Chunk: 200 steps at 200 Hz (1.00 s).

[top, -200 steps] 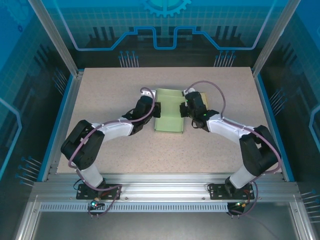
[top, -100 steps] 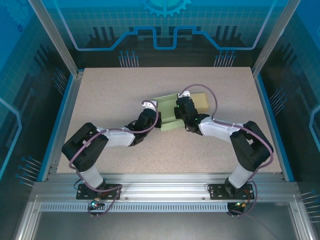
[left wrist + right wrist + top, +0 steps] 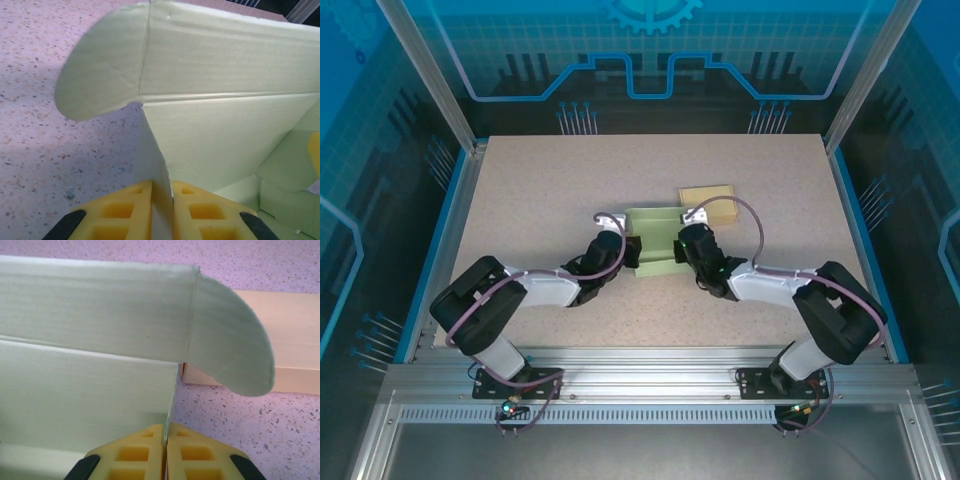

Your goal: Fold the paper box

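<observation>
While both arms reach low over the table (image 3: 520,190), the right end effector is pinched on a thin side wall of the green paper box (image 3: 655,240) and the left one is opening around the other. In the left wrist view the left end effector (image 3: 162,187) has its yellow pads (image 3: 125,200) slightly apart and opening around the upright card edge of the wall farther from the tan box (image 3: 707,196). The right end effector (image 3: 166,432) is clamped on the wall nearer the tan box.

The paper box sits just in front and to the left of the tan box, near it; whether they touch I cannot tell. Its opening faces up. Its raised back panel stands on the tan box's side, long edge running left to right, with a rounded flap (image 3: 232,340) at each end.
</observation>
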{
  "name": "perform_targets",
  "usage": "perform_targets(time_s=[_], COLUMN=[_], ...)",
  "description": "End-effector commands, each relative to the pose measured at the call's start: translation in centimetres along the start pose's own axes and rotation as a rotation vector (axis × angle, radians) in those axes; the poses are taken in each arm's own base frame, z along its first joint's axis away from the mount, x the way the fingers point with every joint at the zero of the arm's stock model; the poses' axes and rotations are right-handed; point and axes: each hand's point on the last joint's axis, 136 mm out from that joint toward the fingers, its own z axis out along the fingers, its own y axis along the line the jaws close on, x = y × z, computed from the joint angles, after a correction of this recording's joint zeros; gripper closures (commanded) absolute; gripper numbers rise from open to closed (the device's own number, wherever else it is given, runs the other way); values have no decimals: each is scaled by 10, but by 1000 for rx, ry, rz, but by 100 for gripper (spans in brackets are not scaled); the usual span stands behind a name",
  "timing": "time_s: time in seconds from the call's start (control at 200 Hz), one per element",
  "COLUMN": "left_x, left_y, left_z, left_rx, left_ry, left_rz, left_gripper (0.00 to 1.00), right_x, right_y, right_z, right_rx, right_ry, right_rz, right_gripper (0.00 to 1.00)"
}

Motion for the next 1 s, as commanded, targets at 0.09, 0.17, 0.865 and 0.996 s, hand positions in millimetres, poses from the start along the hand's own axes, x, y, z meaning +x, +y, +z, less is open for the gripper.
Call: perform_targets(time_s=[0.09,0.17,0.865,0.996], left_x=[0,4,26,34], left_y=[-56,-57,-29,-20], left_z=[-27,-35,-78,-78], left_rx=[260,285,273,254], left_ry=[1,12,-3,-15], left_rz=[16,24,89,129], left_gripper=[76,74,75,78], right_x=[17,22,56,57], right_y=[40,39,40,43], right_z=[-20,-25,-50,-52], right_rx=[-179,-163,-63,-68], right_ry=[-50,-68,-86,-87], right_rz=[-14,-29,-79,-82], right_gripper=[90,91,85,85])
